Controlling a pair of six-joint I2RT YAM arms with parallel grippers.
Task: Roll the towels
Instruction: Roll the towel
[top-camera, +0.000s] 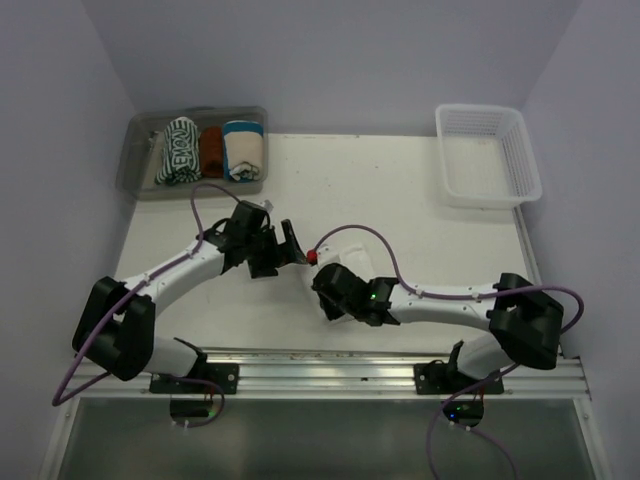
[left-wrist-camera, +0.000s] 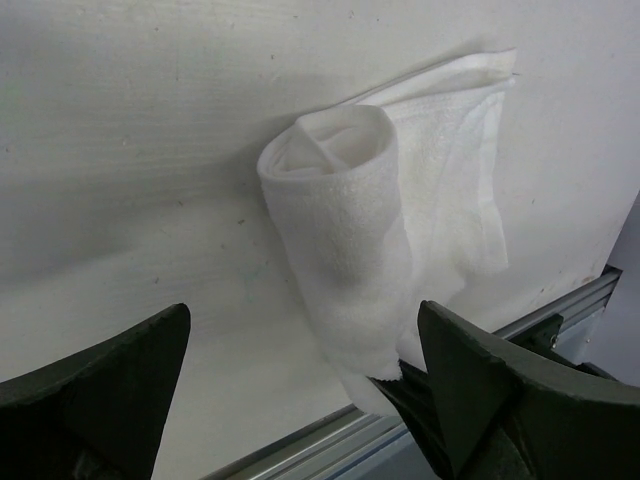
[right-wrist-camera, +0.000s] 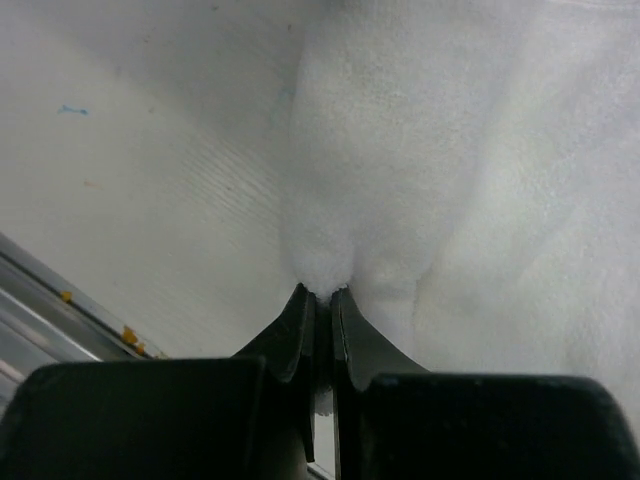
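Four towels make up this job. One, the green-and-white striped towel (top-camera: 180, 150), sits rolled in a clear bin (top-camera: 140, 186) at the far left corner of the table (top-camera: 420, 230), beside a rust-brown towel (top-camera: 211, 150) and a cream towel (top-camera: 243, 148). The white towel (left-wrist-camera: 350, 250) lies mid-table near the front edge, rolled into a loose tube with a flap trailing off one side. The left end effector (left-wrist-camera: 302, 310) hovers with its fingers wide apart either side of the tube. The right end effector (right-wrist-camera: 322, 292) is pinched together on a fold of the cloth. Finishing this roll appears to be what remains.
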